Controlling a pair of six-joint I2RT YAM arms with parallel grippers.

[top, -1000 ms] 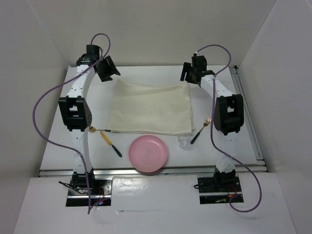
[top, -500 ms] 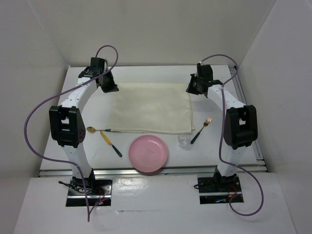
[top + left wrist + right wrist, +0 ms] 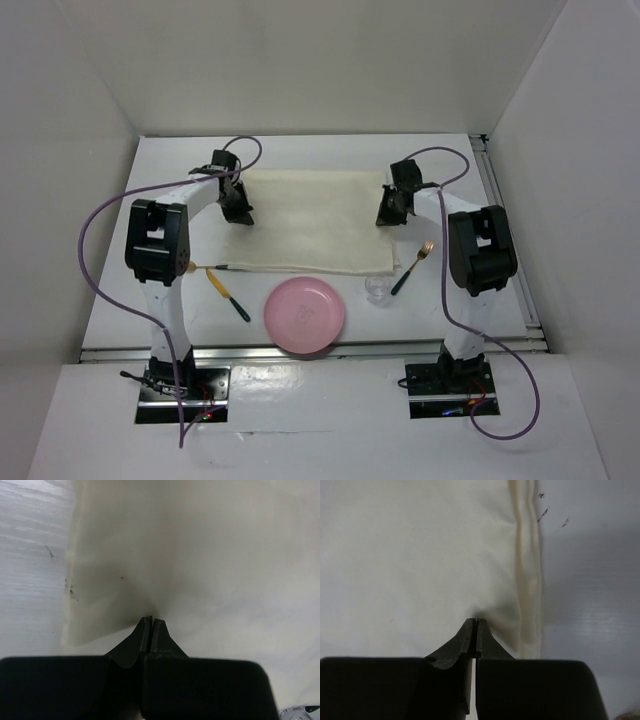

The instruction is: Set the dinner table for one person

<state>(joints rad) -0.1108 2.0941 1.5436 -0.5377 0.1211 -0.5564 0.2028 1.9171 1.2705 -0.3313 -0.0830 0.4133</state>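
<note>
The dinner table [image 3: 330, 150] is the big white top with metal rails. A cream cloth [image 3: 310, 220] lies spread across its middle. My left gripper [image 3: 240, 212] is down at the cloth's left edge, shut, with the fabric [image 3: 210, 555] under its tips [image 3: 152, 619]. My right gripper [image 3: 385, 215] is at the cloth's right edge, shut the same way, and the cloth [image 3: 410, 555] lies under its tips [image 3: 477, 620] beside the folded hem. A round pink plate [image 3: 305, 315] sits in front of the cloth.
A gold spoon [image 3: 205, 267] and a dark-handled knife [image 3: 228, 295] lie at the cloth's front left. A gold fork [image 3: 412, 265] and a small clear glass [image 3: 377, 290] lie at its front right. Bare table shows beside the cloth [image 3: 30, 555] [image 3: 590, 580].
Both arms came down from the cloth's far corners toward me along its side edges, and both grippers went from open to shut.
</note>
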